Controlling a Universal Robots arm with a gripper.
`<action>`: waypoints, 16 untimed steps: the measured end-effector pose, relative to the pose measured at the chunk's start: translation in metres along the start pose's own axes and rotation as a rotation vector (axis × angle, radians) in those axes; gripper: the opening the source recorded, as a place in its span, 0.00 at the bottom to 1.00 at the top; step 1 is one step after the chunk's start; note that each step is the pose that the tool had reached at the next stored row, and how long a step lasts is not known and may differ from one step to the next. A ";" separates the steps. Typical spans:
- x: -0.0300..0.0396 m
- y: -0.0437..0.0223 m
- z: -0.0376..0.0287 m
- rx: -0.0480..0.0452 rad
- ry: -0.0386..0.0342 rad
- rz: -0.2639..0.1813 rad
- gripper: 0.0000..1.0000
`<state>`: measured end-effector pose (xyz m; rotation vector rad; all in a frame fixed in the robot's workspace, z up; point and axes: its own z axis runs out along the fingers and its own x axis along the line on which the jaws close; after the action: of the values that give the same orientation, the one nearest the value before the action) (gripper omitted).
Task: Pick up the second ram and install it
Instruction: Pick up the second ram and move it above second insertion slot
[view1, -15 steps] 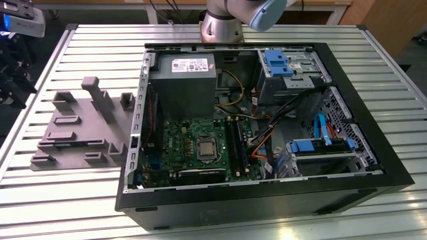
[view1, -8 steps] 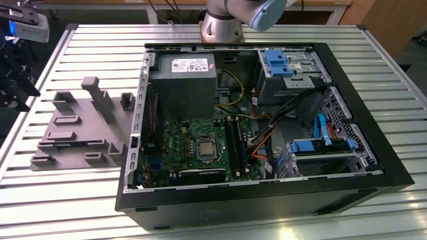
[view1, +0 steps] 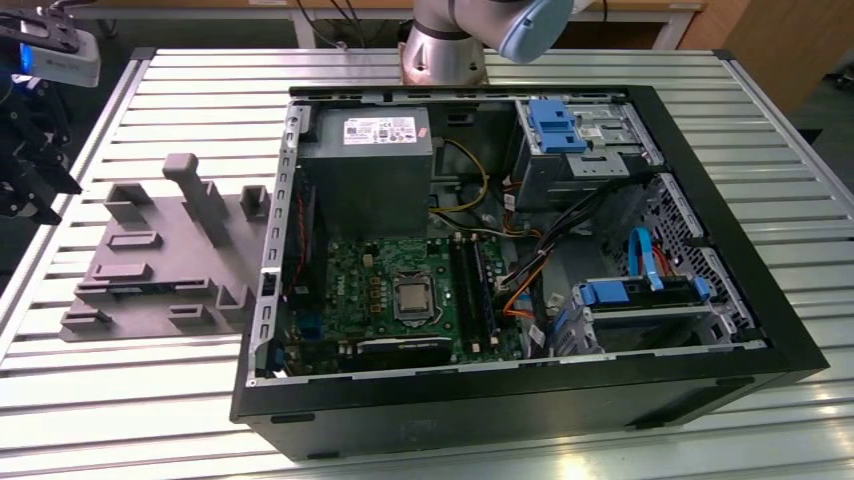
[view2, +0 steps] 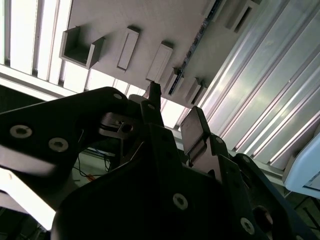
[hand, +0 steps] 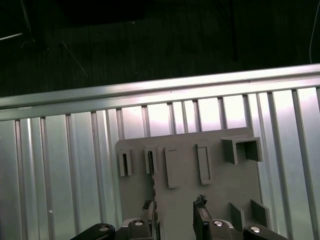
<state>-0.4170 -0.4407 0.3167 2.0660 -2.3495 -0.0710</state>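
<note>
Spread apart and holding nothing, my end effector (hand: 175, 207) hovers over the grey holder block (hand: 215, 195) on the counter (hand: 60, 165). One dark sliver, probably the second ram (hand: 151, 170), stands on edge in its slot, presumably so my two fingers (hand: 201, 207) can straddle it.

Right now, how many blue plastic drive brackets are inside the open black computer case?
2. One blue plastic drive bracket tops the far drive cage; the other sits nearer, toward the exterior view's right. More may be hidden.
</note>
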 end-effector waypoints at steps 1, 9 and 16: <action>0.0000 0.0000 0.0000 0.0000 0.0000 0.000 0.44; 0.0042 -0.0009 0.0093 -0.0001 0.0002 -0.006 0.44; 0.0071 -0.0017 0.0182 0.0088 -0.0007 -0.008 0.44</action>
<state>-0.4169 -0.4475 0.2983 2.0802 -2.3459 -0.0615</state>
